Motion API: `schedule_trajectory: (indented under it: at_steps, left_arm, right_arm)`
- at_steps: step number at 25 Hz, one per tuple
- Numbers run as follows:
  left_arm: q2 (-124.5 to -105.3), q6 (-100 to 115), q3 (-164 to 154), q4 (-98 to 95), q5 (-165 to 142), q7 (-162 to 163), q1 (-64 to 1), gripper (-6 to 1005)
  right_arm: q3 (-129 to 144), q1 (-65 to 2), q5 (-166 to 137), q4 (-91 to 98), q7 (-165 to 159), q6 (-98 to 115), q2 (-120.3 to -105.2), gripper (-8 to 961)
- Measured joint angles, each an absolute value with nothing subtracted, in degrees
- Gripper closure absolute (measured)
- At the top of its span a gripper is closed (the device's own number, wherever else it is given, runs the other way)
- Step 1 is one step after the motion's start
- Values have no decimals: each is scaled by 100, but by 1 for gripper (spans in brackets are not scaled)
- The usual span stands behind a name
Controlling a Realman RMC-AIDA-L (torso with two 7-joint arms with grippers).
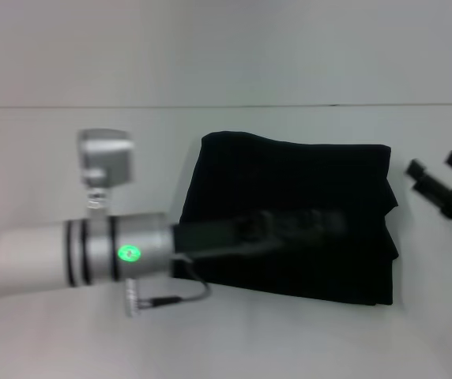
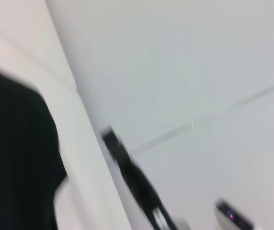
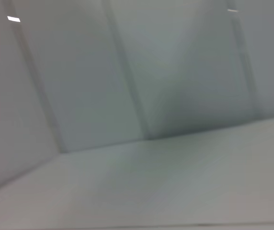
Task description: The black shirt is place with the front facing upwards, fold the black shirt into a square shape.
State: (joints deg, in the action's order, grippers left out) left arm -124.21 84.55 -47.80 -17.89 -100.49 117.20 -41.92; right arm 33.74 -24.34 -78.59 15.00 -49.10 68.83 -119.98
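Observation:
The black shirt point(image 1: 289, 213) lies folded into a rough rectangle in the middle of the white table; its lettering and neck label are hidden. My left arm reaches across it from the left, and my left gripper point(image 1: 313, 225) is well above the shirt's middle, black against black and blurred. My right gripper point(image 1: 435, 166) is just off the shirt's right edge, open and empty, fingers pointing up and left. The left wrist view shows an edge of the shirt point(image 2: 17, 158) and a blurred black bar. The right wrist view shows only table and wall.
The white table point(image 1: 68, 332) runs all round the shirt, with its back edge against a pale wall point(image 1: 226, 47). My left arm's silver wrist with a green light point(image 1: 129, 253) and a cable hangs over the table left of the shirt.

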Motion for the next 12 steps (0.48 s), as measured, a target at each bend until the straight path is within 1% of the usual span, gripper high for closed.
schedule_trajectory:
  at_steps: [4, 7, 10, 12]
  left_arm:
    - [-12340, 8434, -4341, -2380, -9894, 11684, -3609, 362]
    - [-12199, 7975, -4048, -2391, -9883, 11821, -3462, 297]
    - [-12114, 7320, -4057, -2266, -9908, 12038, -3449, 166]
    - [-12101, 6971, -4037, -2201, -9897, 12083, -3460, 79]
  right_arm:
    - [3787, -2568, -8193, 1297, -4579, 7300, -12027, 88]
    - [4095, -2842, -8232, 988, -4450, 6986, -12029, 88]
    - [4337, -3065, -8235, 799, -4446, 6143, -12032, 88]
    - [4361, -3080, -8235, 780, -4453, 6011, -12031, 88]
